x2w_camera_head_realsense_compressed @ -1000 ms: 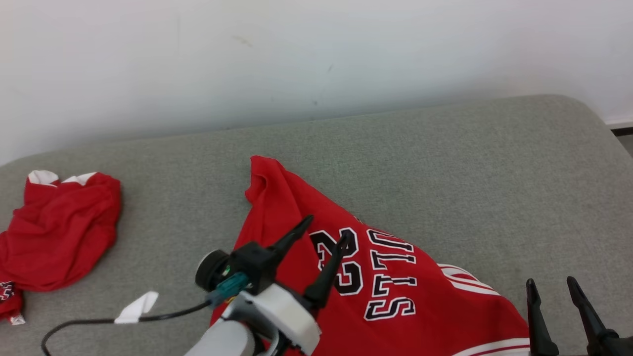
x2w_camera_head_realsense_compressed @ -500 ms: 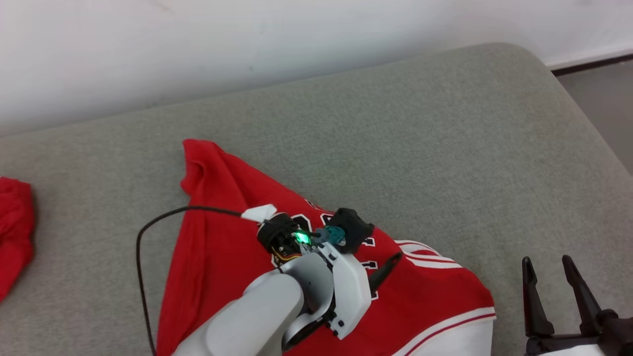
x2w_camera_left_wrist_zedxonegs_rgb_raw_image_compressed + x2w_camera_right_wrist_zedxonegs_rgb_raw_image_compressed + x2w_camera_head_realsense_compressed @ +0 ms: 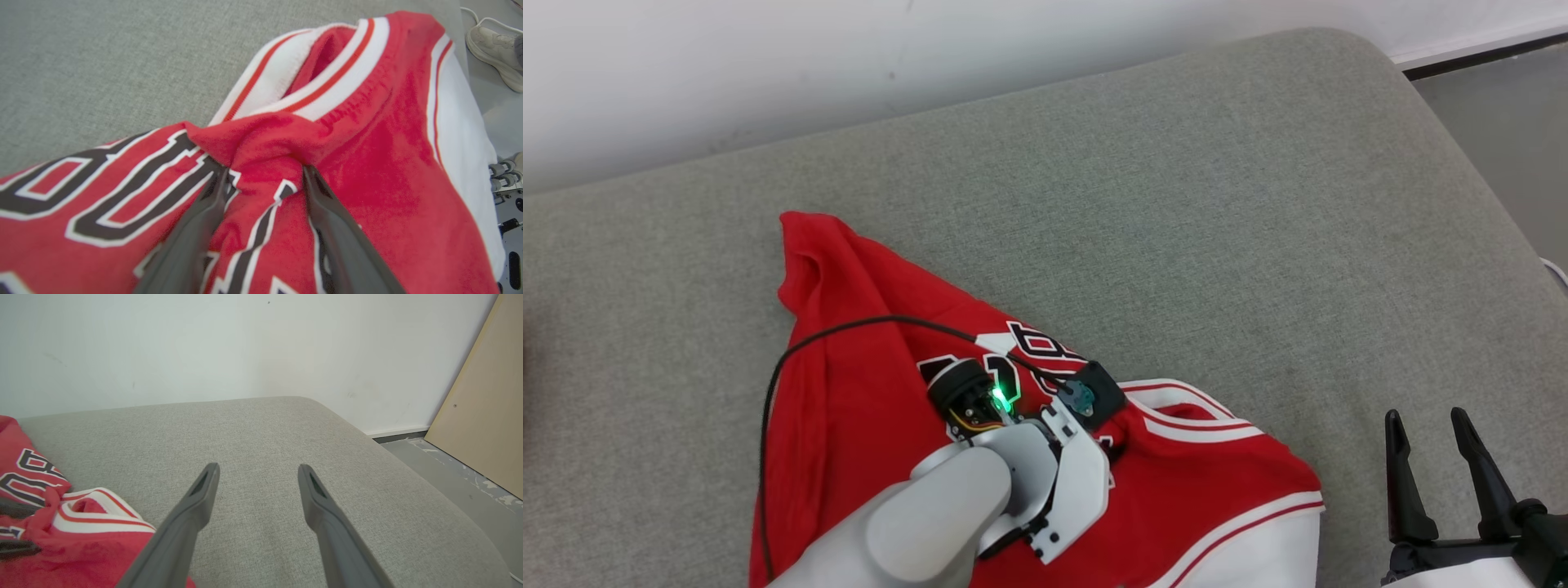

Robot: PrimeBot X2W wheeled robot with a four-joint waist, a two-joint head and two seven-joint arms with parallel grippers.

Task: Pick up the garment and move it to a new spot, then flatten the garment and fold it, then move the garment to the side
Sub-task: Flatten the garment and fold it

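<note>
Head view: red jersey (image 3: 849, 408) lies rumpled on the near-left part of the grey cushion (image 3: 1176, 204), one corner pointing to the far left, white-and-red trim toward the near right. The right and far areas of the cushion are bare, likely where it should go. Left arm (image 3: 947, 523) reaches over the middle of the jersey, wrist bent down onto the cloth near the black lettering, with its black cable (image 3: 776, 384) looping across the red fabric. Right hand (image 3: 1425, 416) is parked at the near right, off the garment, fingers spread and holding nothing, probably waiting for flattening. Left wrist view: left hand (image 3: 263, 175) is pressed into the jersey just short of the striped trim opening (image 3: 327, 81), fingers apart with a ridge of red cloth bunched between them. It is straddling that ridge, not pinched shut on it that I can see, and looks set up for a pinch-and-lift, so first step, pickup not done. A pale shoe (image 3: 490, 49) is on the floor at far right. Right wrist view: the right hand's fingers are wide over bare cushion, jersey edge at the left, white wall (image 3: 245, 347) beyond, tan board (image 3: 482, 416) leaning at right. Risk: a thin grab of one layer could let the jersey slip.
</note>
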